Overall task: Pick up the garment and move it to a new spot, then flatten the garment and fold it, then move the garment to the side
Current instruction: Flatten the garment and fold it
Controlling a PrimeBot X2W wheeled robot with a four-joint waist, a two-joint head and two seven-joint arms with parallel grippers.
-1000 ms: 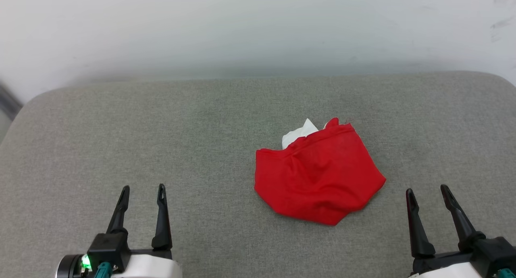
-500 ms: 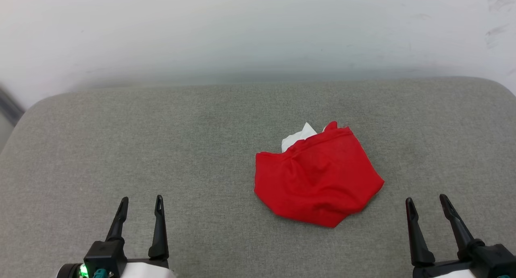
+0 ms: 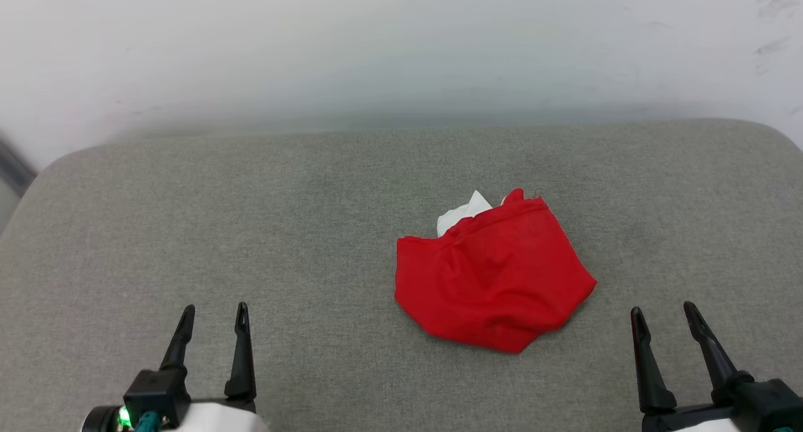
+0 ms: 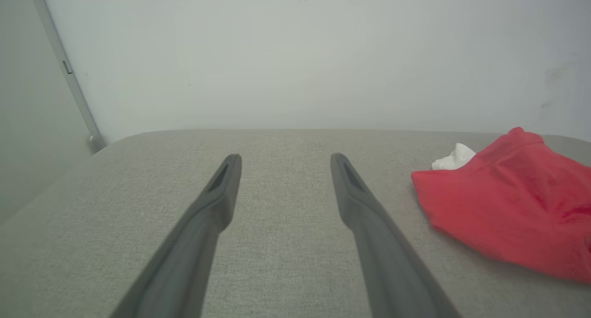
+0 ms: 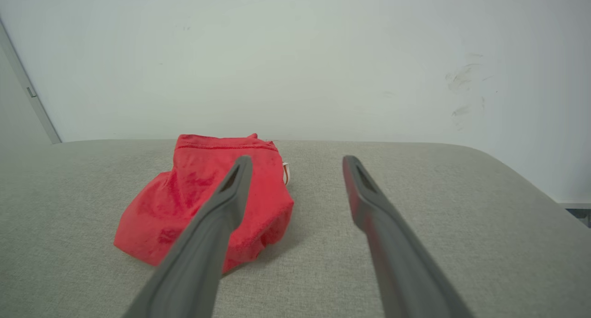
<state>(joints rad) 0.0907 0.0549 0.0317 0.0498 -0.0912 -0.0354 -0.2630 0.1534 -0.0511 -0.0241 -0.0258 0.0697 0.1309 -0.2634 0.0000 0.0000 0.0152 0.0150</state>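
The garment [image 3: 495,275] lies crumpled in a red heap on the grey cushioned surface, right of centre, with a bit of white cloth poking out at its far edge. Its letters and number are hidden. My left gripper [image 3: 213,313] stands open at the lower left, well away from it. My right gripper [image 3: 664,311] stands open at the lower right, a short way off the heap's near right corner. In the left wrist view the garment [image 4: 512,198] sits to the right of the open fingers. In the right wrist view the garment [image 5: 194,189] lies ahead and left, partly behind the left finger.
The grey fabric surface [image 3: 251,219] has rounded far corners and ends at a pale wall [image 3: 401,43]. Its left edge drops away near a grey strip [image 4: 69,78] against the wall.
The head view tilted slightly, so the whole picture sits lower. My left gripper has drawn back a little toward the bottom edge. The garment has not moved.
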